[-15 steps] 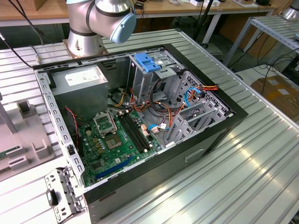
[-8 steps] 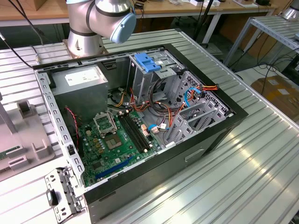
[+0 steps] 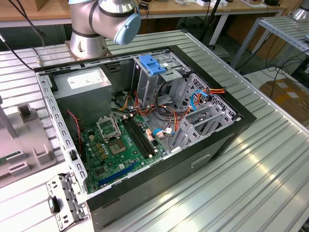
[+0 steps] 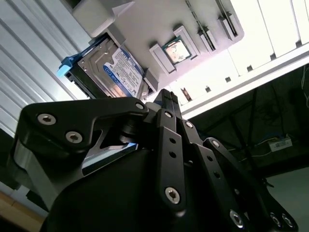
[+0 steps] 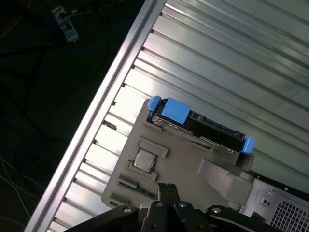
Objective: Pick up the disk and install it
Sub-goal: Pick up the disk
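Note:
The disk (image 5: 205, 126) stands on its edge in a slot of a grey holder block (image 5: 188, 166), with a blue rail at each end. In the second wrist view the disk (image 4: 108, 67) shows its white label with a blue band. My gripper (image 5: 166, 186) hangs over the holder near its front edge, apart from the disk. Its black fingertips (image 4: 166, 96) meet with nothing between them, so it is shut and empty. The open computer case (image 3: 241, 121) lies on the table in the exterior view, with a metal drive cage (image 3: 164, 79) at its back.
A processor chip (image 5: 143, 160) and small parts sit in pockets of the holder. Inside the case are a grey power supply (image 3: 84, 89), a green motherboard (image 3: 116, 145), cables and a blue latch piece (image 3: 152, 65). The arm's base (image 3: 89, 29) stands behind the case. The ribbed table's edge (image 5: 104, 101) runs close to the holder.

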`<control>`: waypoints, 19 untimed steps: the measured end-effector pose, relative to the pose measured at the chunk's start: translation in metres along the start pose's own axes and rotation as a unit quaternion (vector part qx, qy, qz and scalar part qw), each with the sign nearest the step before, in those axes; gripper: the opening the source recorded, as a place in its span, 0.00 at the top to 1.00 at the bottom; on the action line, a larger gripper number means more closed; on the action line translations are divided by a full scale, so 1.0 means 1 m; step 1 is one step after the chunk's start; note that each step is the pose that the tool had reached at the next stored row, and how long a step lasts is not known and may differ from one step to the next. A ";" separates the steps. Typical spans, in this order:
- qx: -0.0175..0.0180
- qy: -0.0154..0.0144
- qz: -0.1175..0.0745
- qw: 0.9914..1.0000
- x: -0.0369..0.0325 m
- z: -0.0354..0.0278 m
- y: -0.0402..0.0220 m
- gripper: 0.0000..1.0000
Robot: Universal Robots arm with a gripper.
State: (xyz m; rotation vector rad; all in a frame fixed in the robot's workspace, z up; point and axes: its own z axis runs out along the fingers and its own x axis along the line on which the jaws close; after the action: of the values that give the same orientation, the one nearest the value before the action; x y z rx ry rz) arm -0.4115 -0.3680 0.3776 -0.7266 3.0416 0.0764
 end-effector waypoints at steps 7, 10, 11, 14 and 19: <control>-0.001 0.001 -0.029 1.000 0.0000 0.0000 0.0000 0.89; -0.001 0.002 -0.041 0.999 0.0000 0.0000 0.0000 0.89; -0.001 0.002 -0.043 0.999 0.0000 0.0000 0.0000 0.89; -0.001 0.002 -0.055 0.998 0.0000 0.0000 0.0000 0.89; -0.002 0.003 -0.076 0.997 0.0000 0.0000 0.0000 0.89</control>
State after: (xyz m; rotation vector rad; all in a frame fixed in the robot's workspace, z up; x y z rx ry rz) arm -0.4115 -0.3681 0.3776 -0.9561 2.9813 0.0778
